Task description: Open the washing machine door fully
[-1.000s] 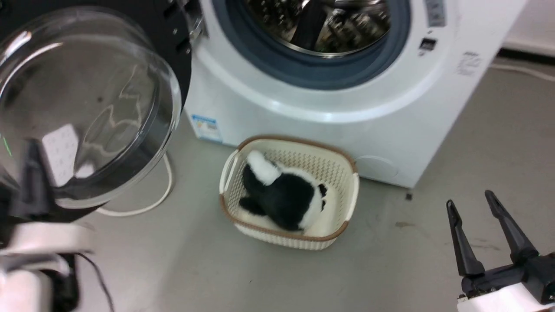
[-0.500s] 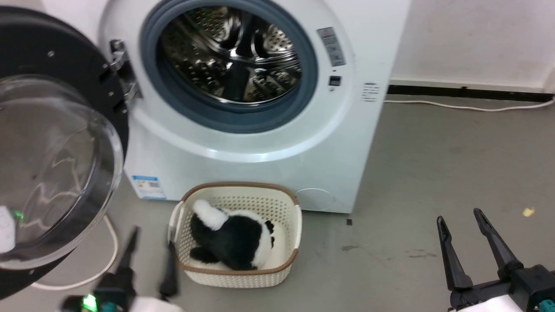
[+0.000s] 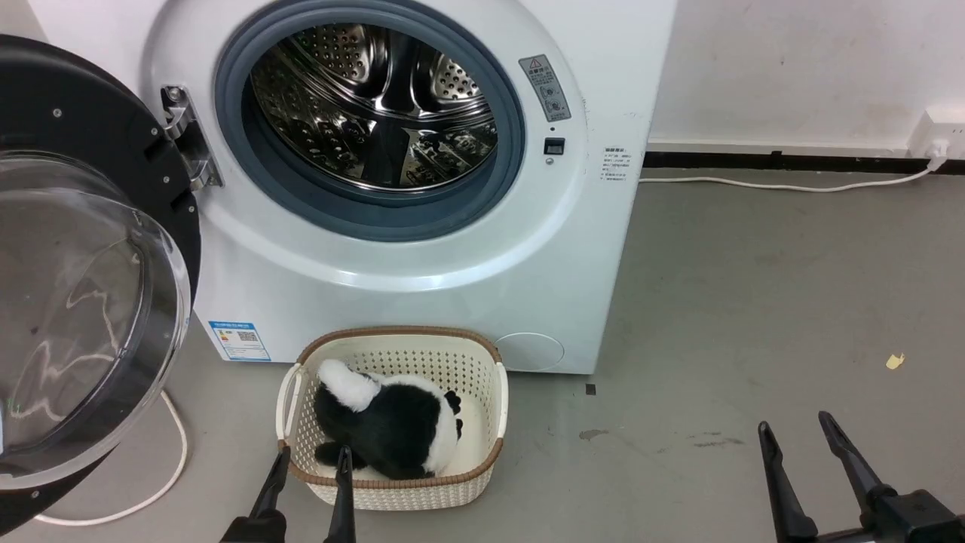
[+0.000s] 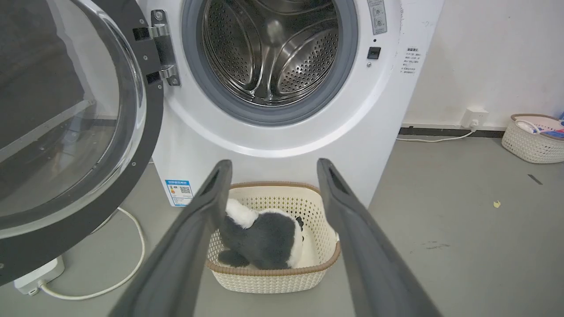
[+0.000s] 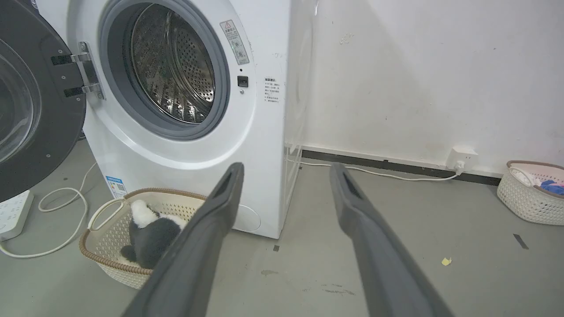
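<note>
Door (image 3: 90, 317): swung out to the left of the washing machine (image 3: 422, 286) on its hinge (image 3: 185, 143), glass bowl facing me, drum mouth fully exposed; I judge it wide open, though I cannot tell whether it sits against its stop.

Left gripper (image 3: 314, 452): fingers spread, nothing between them, clear of the door, low and just short of the basket (image 3: 407, 494); right gripper (image 3: 795, 422): fingers likewise spread and empty, over bare floor, well apart from everything.

Risks noted:
- If the door is short of its stop, it may drift back toward the opening; nothing is holding it.
- Any sweep of my left arm to the left would strike the bulging glass (the nearest obstacle on that side).
- A forward move of the left fingers would shove the basket and the toy (image 3: 392, 430) in it against the machine.
- The white cable (image 3: 173, 445) loops on the floor beneath the door's lower edge; rolling my base that way could snag it.
</note>
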